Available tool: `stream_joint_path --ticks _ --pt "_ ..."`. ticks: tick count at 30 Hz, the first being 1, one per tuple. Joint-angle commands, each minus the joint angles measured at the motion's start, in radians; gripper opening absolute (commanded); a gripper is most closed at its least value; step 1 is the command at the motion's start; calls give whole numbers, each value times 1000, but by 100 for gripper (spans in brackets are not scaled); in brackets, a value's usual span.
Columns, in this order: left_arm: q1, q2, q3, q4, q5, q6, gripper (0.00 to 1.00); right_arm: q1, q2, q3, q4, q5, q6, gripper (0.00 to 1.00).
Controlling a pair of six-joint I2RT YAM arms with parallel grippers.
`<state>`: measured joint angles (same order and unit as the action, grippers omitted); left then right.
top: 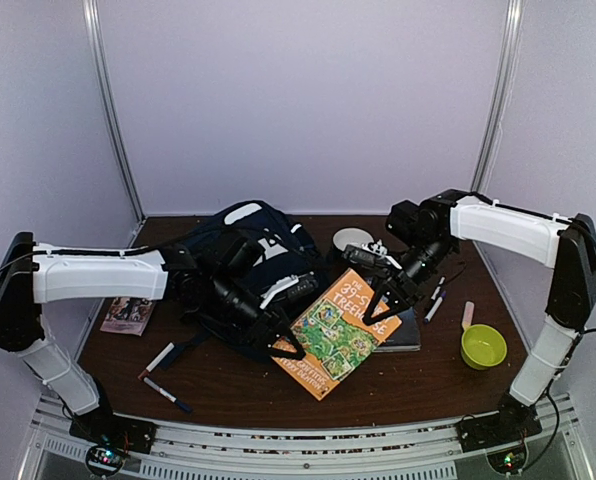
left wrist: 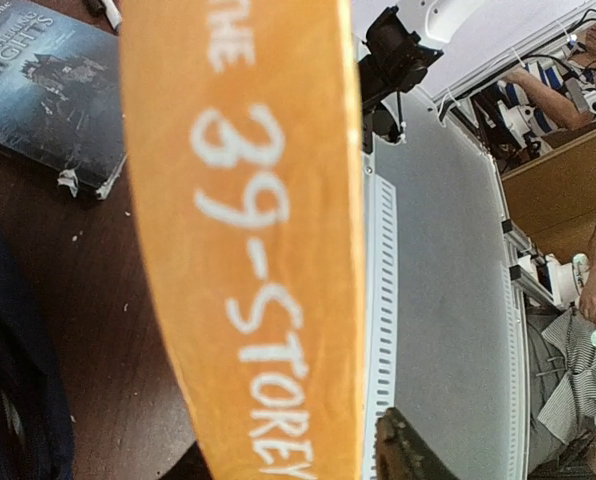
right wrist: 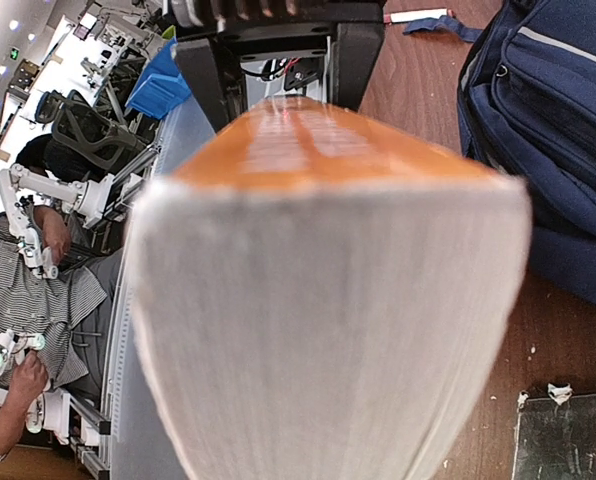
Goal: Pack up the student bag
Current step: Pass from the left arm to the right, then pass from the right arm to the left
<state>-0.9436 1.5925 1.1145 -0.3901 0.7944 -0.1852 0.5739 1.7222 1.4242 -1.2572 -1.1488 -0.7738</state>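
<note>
The student bag (top: 240, 262) lies at the table's middle left, navy with white patches; its side also shows in the right wrist view (right wrist: 553, 130). An orange "39-Storey Treehouse" book (top: 340, 322) is tilted beside it on the right. My right gripper (top: 386, 310) is shut on the book's upper right corner, and the page edge (right wrist: 328, 330) fills its view and hides the fingers. My left gripper (top: 288, 350) stands open astride the book's left edge. The spine (left wrist: 248, 250) runs between its jaws, and one fingertip (left wrist: 413, 452) stands apart from it.
A dark book (top: 406, 335) lies under the orange book's right side, also in the left wrist view (left wrist: 48, 90). A green bowl (top: 483, 346), pens (top: 435, 300), markers (top: 163, 378), a small booklet (top: 128, 315) and a white round item (top: 353, 240) lie around.
</note>
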Motion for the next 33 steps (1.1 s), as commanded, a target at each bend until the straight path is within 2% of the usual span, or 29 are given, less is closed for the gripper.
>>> stream_joint_path --ticks 1,6,12,13,14,15,18,19,21,23,28,31,33 --pt "2 9 -21 18 34 4 40 4 -5 50 9 -25 22 0" --pt "1 9 -25 61 49 -25 25 4 -8 52 27 -20 46 0" --pt "2 5 -36 96 66 -49 13 4 -10 49 32 -12 58 0" --pt "3 3 -38 99 66 -51 10 4 -12 48 33 -12 60 0" --pt "2 2 -39 101 66 -53 2 4 -14 47 35 -10 60 0" --pt "2 -2 -43 104 65 -57 0 4 -15 47 37 -8 62 0" --pt "3 -17 -51 108 65 -64 0 3 -25 47 59 3 84 10" --pt "3 -22 -53 108 63 -67 0 2 -36 47 84 14 104 16" --pt "7 -40 -56 108 53 -77 0 -3 -58 53 124 51 144 33" --pt "20 -60 -59 96 40 -89 0 -12 -79 77 131 84 153 43" --pt "100 -149 -72 9 -3 -94 0 -54 -93 198 56 103 128 53" --pt "164 -223 -77 -51 -51 -96 0 -75 -93 265 25 141 119 54" --pt "214 -267 -71 -100 -91 -107 0 -78 -102 282 63 204 139 53"
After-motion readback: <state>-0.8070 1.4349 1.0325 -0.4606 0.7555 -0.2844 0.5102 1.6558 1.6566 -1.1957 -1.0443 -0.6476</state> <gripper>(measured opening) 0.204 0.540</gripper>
